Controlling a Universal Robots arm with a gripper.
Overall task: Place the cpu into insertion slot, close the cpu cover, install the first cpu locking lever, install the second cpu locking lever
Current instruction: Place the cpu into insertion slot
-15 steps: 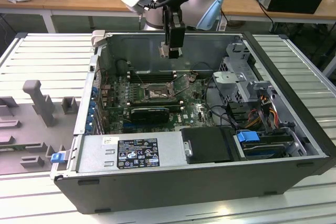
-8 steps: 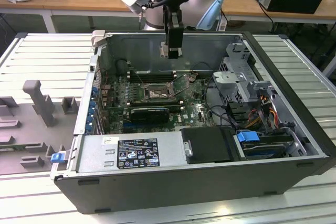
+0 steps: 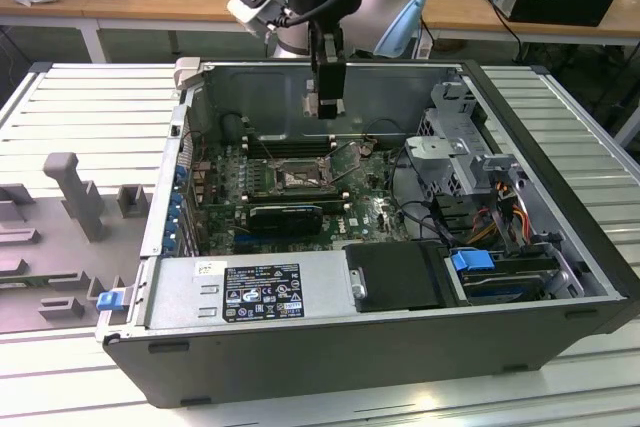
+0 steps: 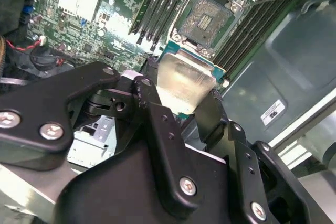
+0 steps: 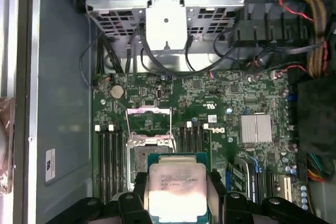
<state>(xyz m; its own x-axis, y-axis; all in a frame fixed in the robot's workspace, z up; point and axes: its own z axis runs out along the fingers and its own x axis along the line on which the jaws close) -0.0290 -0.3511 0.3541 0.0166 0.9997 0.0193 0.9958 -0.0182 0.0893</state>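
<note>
My gripper point(image 3: 326, 107) hangs inside the open computer case, above the motherboard point(image 3: 300, 197), and is shut on the cpu point(image 5: 176, 190). The chip's silver top faces the camera in both wrist views, with a black finger point(image 4: 152, 114) against each side of the cpu point(image 4: 184, 82). The insertion slot point(image 4: 206, 20) is a dark square socket with a grey rim and lies bare just beyond the chip. In the first wrist view the cpu cover point(image 5: 149, 111) stands swung open on the far side of the insertion slot point(image 5: 137, 158). In the exterior view the insertion slot point(image 3: 300, 175) sits below the gripper.
Black memory sticks point(image 5: 107, 156) flank the socket. A metal drive cage point(image 3: 455, 137) and cable bundles point(image 3: 500, 212) fill the case on the exterior view's right. A black card point(image 3: 285, 215) and a labelled grey box point(image 3: 250, 292) lie nearer. The case walls point(image 3: 250, 82) ring the board.
</note>
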